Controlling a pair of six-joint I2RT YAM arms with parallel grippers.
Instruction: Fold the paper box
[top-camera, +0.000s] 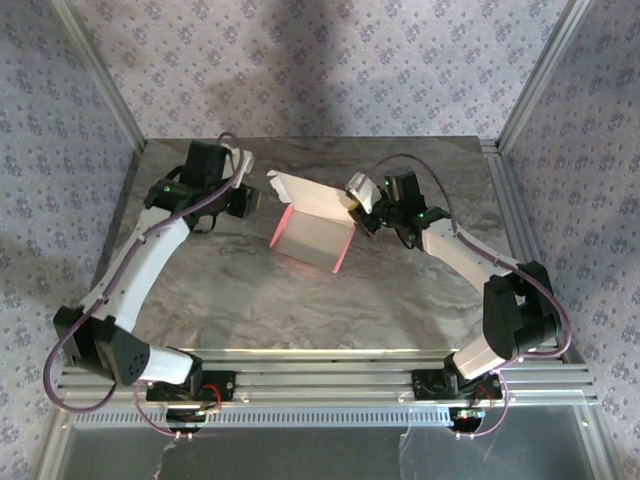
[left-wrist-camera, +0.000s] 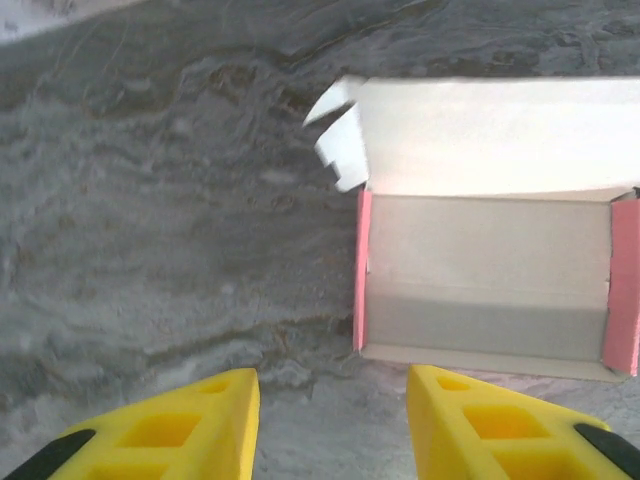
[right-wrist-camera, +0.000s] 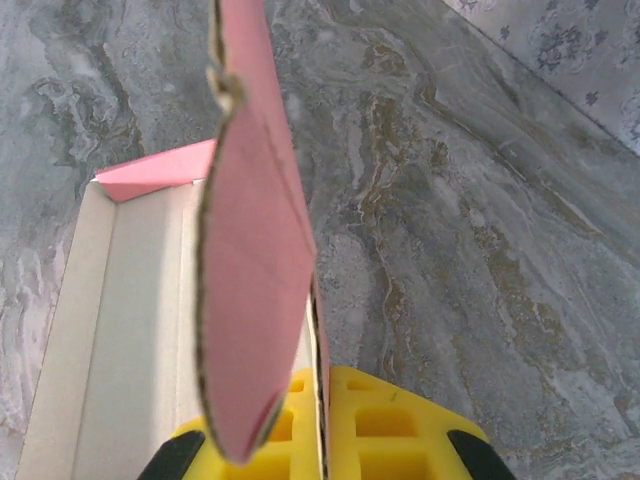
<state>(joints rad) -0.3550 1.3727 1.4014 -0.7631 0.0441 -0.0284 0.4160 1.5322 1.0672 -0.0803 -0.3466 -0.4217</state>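
Observation:
The paper box (top-camera: 312, 236) stands open-topped in the middle of the marble table, pale inside with pink-red outer walls and a whitish lid flap at its far side. In the left wrist view the paper box (left-wrist-camera: 488, 290) lies ahead and to the right. My left gripper (left-wrist-camera: 333, 425) is open, its yellow fingers (left-wrist-camera: 190, 425) apart over bare table just short of the box's near corner. My left gripper (top-camera: 252, 203) sits just left of the box. My right gripper (right-wrist-camera: 322, 440) is shut on the right end of the box's lid flap, with a pink flap (right-wrist-camera: 255, 260) rising in front of it. From above, the right gripper (top-camera: 358, 208) meets the box's far right corner.
The grey marble table (top-camera: 200, 290) stretches around the box. Aluminium rails (top-camera: 320, 375) run along the near edge, and frame posts (top-camera: 100, 85) rise at the back corners before patterned walls.

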